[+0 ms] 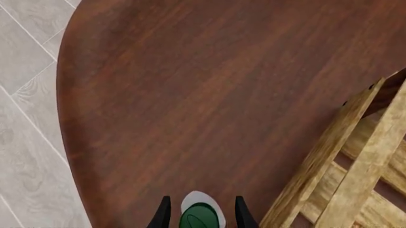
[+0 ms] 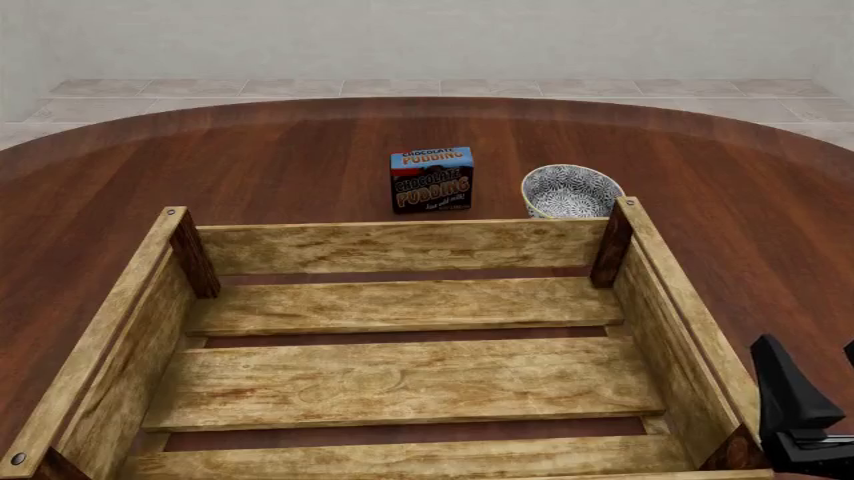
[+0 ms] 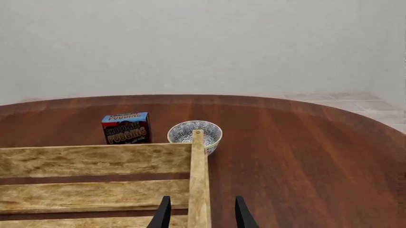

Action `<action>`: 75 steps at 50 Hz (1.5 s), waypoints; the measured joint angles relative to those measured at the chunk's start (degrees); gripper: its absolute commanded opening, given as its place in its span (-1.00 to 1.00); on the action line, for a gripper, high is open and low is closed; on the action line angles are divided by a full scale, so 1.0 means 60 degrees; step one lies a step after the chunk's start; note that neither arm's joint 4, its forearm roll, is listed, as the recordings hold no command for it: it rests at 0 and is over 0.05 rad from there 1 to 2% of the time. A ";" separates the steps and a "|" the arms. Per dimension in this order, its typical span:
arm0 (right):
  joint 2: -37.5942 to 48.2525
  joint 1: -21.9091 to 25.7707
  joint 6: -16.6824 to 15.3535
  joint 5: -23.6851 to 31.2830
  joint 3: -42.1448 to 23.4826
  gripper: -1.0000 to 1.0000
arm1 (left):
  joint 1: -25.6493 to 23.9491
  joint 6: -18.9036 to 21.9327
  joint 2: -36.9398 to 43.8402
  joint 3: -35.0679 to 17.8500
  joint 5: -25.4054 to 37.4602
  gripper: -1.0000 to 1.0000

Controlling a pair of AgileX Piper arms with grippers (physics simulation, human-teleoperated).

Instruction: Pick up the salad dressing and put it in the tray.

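Observation:
The salad dressing (image 1: 201, 214) shows only in the left wrist view, as a dark green cap on a white rounded shoulder. It sits between the fingers of my left gripper (image 1: 201, 209), which is open, with a thin gap on each side. The bottle's base is cut off by the frame. The tray (image 2: 400, 245), a large wooden crate, fills the near middle of the table, and one corner of the tray (image 1: 330, 156) lies close beside the bottle. My right gripper (image 2: 817, 370) hangs open by the tray's near right corner, its fingers (image 3: 163, 211) empty.
A blue chocolate pudding box (image 2: 431, 180) and a white speckled bowl (image 2: 571, 192) stand just behind the tray's far wall. The rounded left edge of the table (image 1: 63, 118) drops off to tiled floor (image 1: 25, 95) near my left gripper.

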 measured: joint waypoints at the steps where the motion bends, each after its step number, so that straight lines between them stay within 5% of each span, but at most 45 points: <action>1: 0.0000 -0.0002 0.0002 0.0001 0.0001 1.00 | 0.0002 0.0005 -0.0007 0.0005 0.0012 1.00; 46: 0.0092 -0.0101 0.0141 -0.0026 0.0016 1.00 | 0.0135 0.0261 0.0440 0.0756 -0.0595 1.00; 47: 0.0097 -0.0104 0.0143 -0.0030 0.0016 1.00 | 0.0128 0.0255 0.0465 0.0776 -0.0621 -1.00; 75: 0.0147 -0.0142 0.0135 -0.0083 0.0021 1.00 | 0.0234 -0.0030 0.0156 0.0336 0.0109 -1.00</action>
